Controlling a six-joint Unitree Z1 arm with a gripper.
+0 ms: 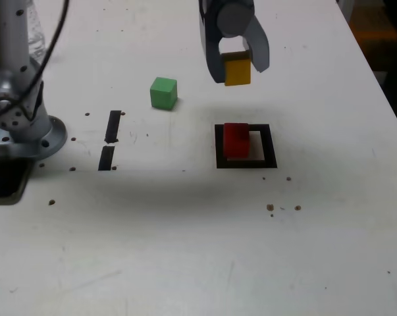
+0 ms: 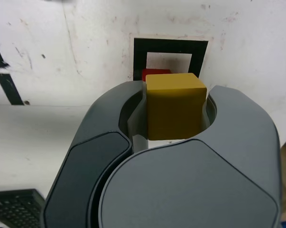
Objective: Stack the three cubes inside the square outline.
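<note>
The jaws (image 2: pixel 176 114) grip the yellow cube (image 1: pixel 238 71) by opposite sides, above the tabletop (image 1: pixel 185 243). It looks light and stiff; the green cube (image 1: pixel 163 94) and red cube (image 1: pixel 236 140), inside the square outline (image 1: pixel 270 146), likely suit the same side hold.

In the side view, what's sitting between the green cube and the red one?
Bare tabletop and part of the black outline, between green cube and red cube.
</note>
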